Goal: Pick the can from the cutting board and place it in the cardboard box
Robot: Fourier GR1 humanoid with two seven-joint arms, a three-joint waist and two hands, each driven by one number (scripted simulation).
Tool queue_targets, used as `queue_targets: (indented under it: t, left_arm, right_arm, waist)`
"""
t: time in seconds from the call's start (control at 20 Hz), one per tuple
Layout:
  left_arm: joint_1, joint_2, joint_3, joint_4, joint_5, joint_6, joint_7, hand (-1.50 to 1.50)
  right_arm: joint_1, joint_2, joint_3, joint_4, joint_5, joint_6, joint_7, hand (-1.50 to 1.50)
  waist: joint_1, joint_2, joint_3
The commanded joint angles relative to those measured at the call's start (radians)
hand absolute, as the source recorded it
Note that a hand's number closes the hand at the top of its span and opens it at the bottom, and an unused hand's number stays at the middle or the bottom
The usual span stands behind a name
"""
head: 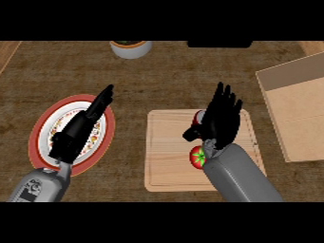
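Note:
On the light wooden cutting board point(166, 152) at the middle, only a small red and white bit of the can point(199, 115) shows, near the board's far edge. My right hand point(219, 121) is over it and hides most of it, fingers straight and pointing away, thumb out to the left. The hand is open, with nothing held. The open cardboard box point(308, 114) lies to the right of the board. My left hand point(80, 128) hovers open above a plate, fingers straight.
A red tomato point(196, 157) lies on the board's near part, half hidden by my right forearm. A red-rimmed patterned plate point(42, 123) sits at the left under the left hand. A grey pot point(130, 48) and a dark object point(219, 43) stand at the far edge.

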State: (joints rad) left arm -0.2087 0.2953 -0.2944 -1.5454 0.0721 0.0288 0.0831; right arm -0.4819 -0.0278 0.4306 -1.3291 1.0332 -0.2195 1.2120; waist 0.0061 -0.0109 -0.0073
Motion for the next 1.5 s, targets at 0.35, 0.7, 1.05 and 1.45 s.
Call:
queue_targets:
  t: [0.35, 0.7, 1.05, 1.45]
  left_arm:
    - [-0.012, -0.026, 0.009, 0.039, -0.013, -0.006, -0.037, 0.00]
    - [-0.015, -0.004, 0.040, 0.044, 0.006, -0.049, -0.040, 0.00]
    - [-0.007, -0.067, -0.007, 0.052, -0.048, -0.008, -0.044, 0.00]
    - [-0.052, -0.094, 0.004, 0.050, -0.065, 0.012, 0.000, 0.00]
  right_arm:
    - [-0.027, 0.027, -0.004, 0.101, -0.023, -0.010, 0.275, -1.50]
    - [-0.016, 0.027, 0.029, 0.086, 0.023, -0.013, 0.275, -1.50]
    - [0.004, 0.027, 0.059, 0.116, -0.042, -0.032, 0.275, -1.50]
    - [-0.063, 0.027, 0.013, 0.192, -0.094, -0.016, 0.275, -1.50]
  waist:
    - [0.010, 0.010, 0.006]
    - [0.002, 0.008, 0.006]
    - [0.007, 0.009, 0.007]
    - [0.005, 0.012, 0.007]
